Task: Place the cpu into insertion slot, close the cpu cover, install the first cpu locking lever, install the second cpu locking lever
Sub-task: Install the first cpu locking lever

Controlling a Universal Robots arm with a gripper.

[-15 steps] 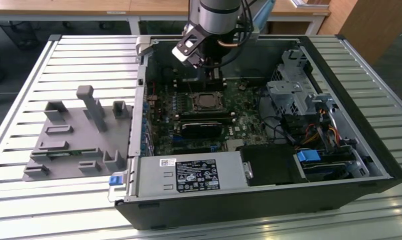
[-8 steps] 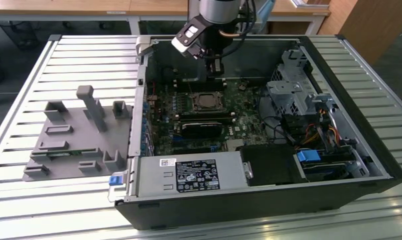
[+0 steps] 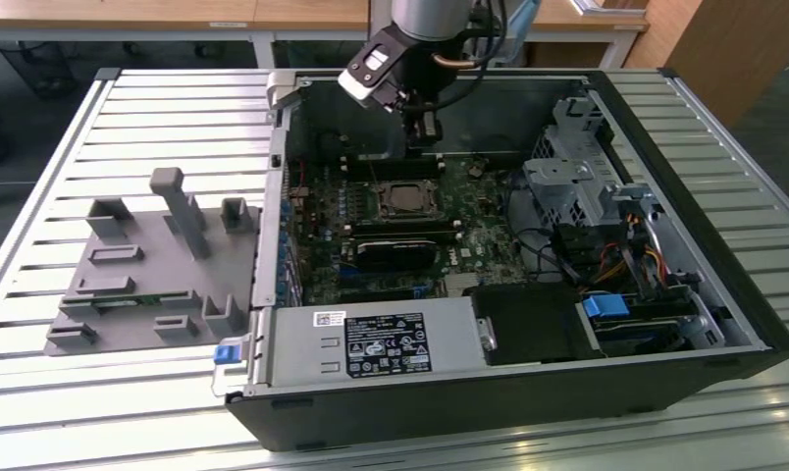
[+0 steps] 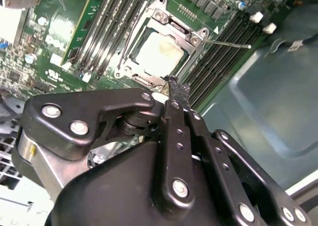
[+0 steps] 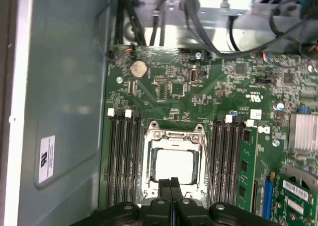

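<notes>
While the cpu (image 5: 174, 162) lies seated in the slot (image 5: 151, 161), the cover (image 5: 171, 135) is folded down flat around it, its silver frame ringing the chip's pale face. The gripper (image 5: 171, 182) hangs just over the socket's edge, fingers pressed together with nothing between them. In the exterior view the gripper (image 3: 425, 132) stands at the far side of the open case (image 3: 709, 324), just beyond the cpu (image 3: 401, 199), which sits mid-board. In the second wrist view a thin wire lever (image 4: 231, 43) angles out from the cover's (image 4: 196, 42) corner over the memory slots (image 4: 218, 52). On the table (image 3: 54, 392), a grey fixture (image 3: 146, 265) sits at the exterior view's left, beside the case.
</notes>
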